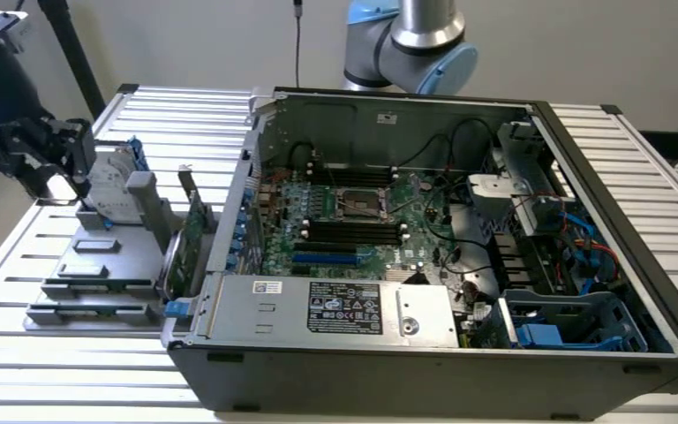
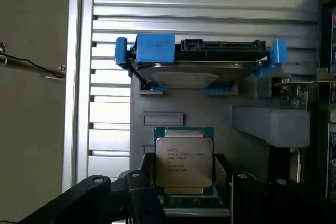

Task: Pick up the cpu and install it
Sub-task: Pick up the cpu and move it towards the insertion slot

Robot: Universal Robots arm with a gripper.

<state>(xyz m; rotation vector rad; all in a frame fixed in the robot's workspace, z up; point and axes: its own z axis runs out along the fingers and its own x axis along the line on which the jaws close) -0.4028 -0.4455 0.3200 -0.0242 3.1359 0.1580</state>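
"Where does the exterior view look from?"

"High up and well back from the computer case (image 1: 433,380). It looks down into the open side, and the whole case fits in."

"And the wrist view?"

"Close above the grey rack (image 1: 139,252) just beside the case, on the exterior view's left. It faces straight down on the chip (image 2: 184,162)."

"What do they share?"

"That rack, the hard drive (image 2: 191,72) in it, and the case wall beside the rack."

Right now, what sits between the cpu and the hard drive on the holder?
Wrist view: only bare grey holder plate with one small rectangular recess between the cpu and the hard drive.
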